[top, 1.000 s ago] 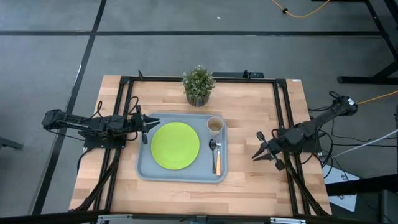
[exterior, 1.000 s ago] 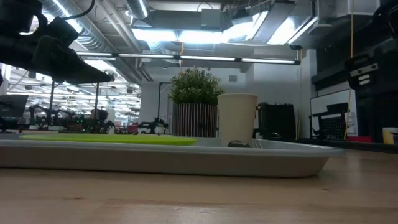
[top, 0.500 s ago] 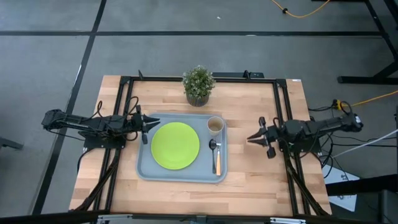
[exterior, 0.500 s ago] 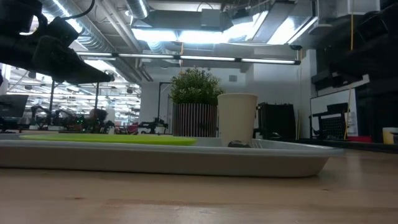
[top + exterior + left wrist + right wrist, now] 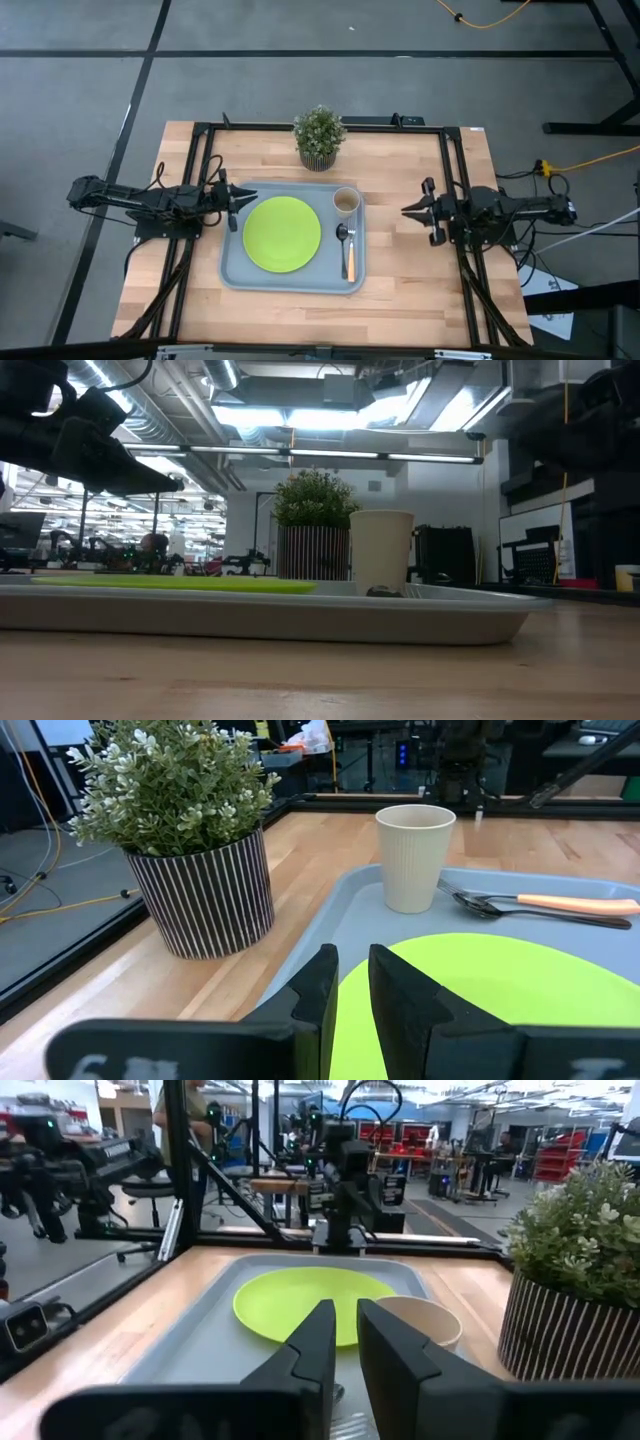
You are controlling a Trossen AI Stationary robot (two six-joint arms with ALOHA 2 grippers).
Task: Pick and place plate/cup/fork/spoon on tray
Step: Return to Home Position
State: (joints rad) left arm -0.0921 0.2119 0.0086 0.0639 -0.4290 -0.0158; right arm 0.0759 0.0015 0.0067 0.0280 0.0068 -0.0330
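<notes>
Tray [image 5: 232,270] first: I see a wide grey-blue rectangle with rounded corners and a raised rim, lying mid-table in front of the potted plant [image 5: 319,135]. I'd judge it stiff, light plastic, best lifted by the rim. On it the plate [image 5: 282,234] lies flat, lime-green and round, filling the left part; I expect it to be slick and hard to get under, so its edge is the only hold. The cup [image 5: 346,202], beige and ribbed, stands upright at the tray's far right corner; probably light and tippy, to be pinched across the wall. The fork [image 5: 349,260], orange-handled, and the dark spoon [image 5: 341,236] lie side by side just right of the plate; thin and low, I'd take each by the handle. All four pieces sit on the tray, so I reckon the task is done. My left gripper [image 5: 238,205] rests at the tray's left rim, fingers nearly together around nothing. My right gripper [image 5: 410,211] hangs right of the tray, narrowly parted, empty.
</notes>
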